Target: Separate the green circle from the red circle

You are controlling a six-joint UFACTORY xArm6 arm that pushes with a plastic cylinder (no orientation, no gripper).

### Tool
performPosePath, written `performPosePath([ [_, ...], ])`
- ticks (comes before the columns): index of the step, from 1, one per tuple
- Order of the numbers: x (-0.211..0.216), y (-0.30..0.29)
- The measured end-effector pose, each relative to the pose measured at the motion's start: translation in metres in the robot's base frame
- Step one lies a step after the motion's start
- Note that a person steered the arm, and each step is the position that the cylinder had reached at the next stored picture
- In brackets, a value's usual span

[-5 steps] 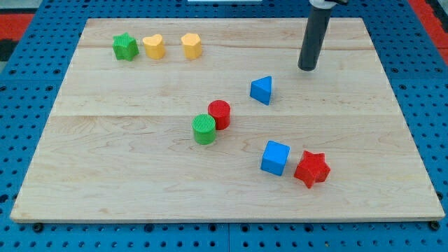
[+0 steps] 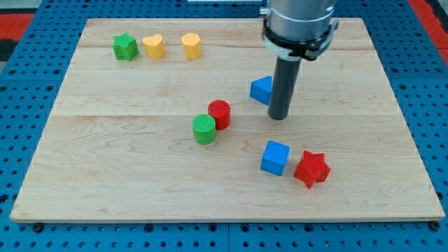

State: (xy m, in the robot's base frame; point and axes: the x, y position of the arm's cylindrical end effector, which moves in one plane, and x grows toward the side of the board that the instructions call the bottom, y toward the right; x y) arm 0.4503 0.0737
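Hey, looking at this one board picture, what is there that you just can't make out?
- Blue triangle: its right side is covered by my rod in the camera view, so contact with the rod is uncertain.
- Green circle and red circle: touching, or a hairline gap, is too fine to tell.
- My tip shows, but the arm above is cut off by the view's top.

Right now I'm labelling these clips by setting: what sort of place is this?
Probably a robotics lab tabletop rig: a pale wooden board lies on a blue perforated base, small coloured blocks such as the green circle and red circle sit on it, and my tip rests nearby.
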Motion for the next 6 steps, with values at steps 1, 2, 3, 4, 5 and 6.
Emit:
performPosePath([
  [1, 0.013, -0.031],
  [2, 0.021, -0.063],
  [3, 0.024, -0.091],
  [4, 0.026, -0.121],
  [5, 0.041, -0.134],
  [6, 0.062, -0.134],
])
